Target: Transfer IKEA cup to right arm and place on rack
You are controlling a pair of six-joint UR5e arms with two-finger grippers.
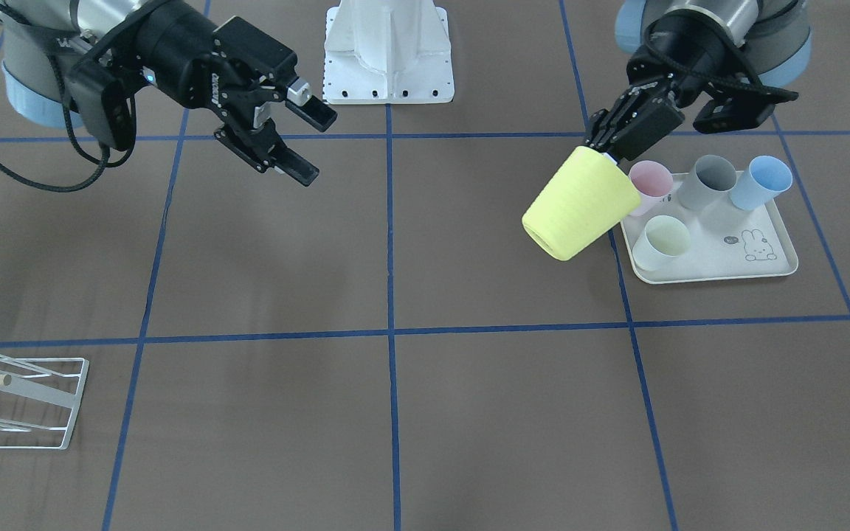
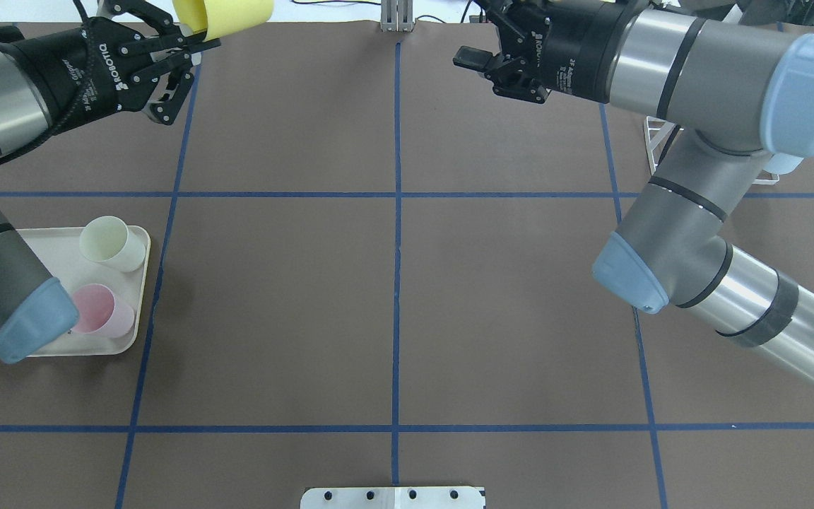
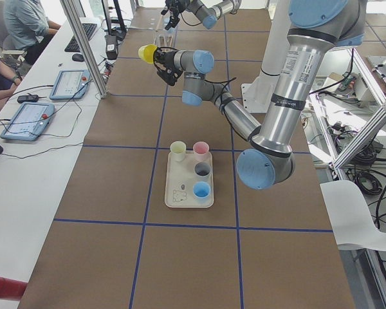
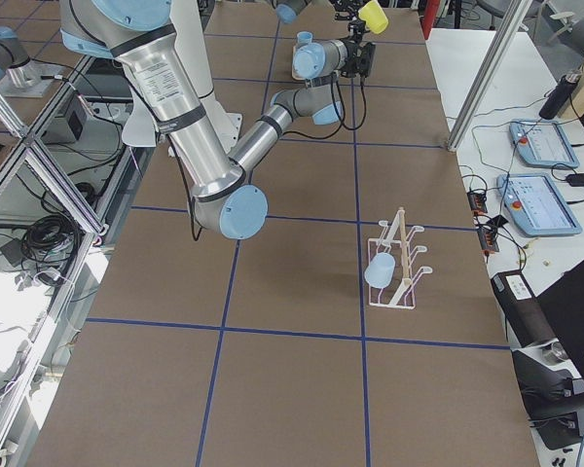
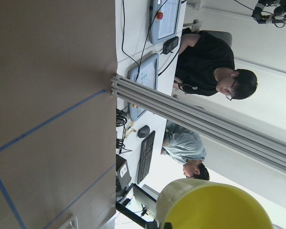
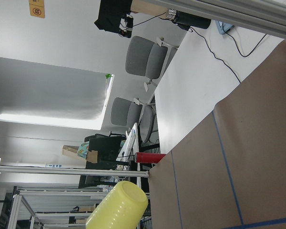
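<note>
The IKEA cup (image 1: 580, 203) is yellow and hangs tilted in the air, its base pointing down toward the table's middle. My left gripper (image 1: 612, 153) is shut on its rim, high above the table. From overhead the cup (image 2: 223, 18) shows at the far edge, held in the left gripper (image 2: 198, 39). It also shows in the left wrist view (image 5: 219, 205) and in the right wrist view (image 6: 119, 207). The right arm's gripper (image 1: 316, 146) is open and empty, facing the cup from across the centre line, well apart. The white wire rack (image 1: 19, 398) stands on the right arm's side.
A cream rabbit-print tray (image 1: 757, 269) holds pink, grey, blue and pale green cups. A blue cup (image 4: 380, 270) hangs on the rack (image 4: 399, 263). The robot's white base (image 1: 388, 51) is at the table's edge. People sit at a desk (image 3: 26, 38) beyond the far side.
</note>
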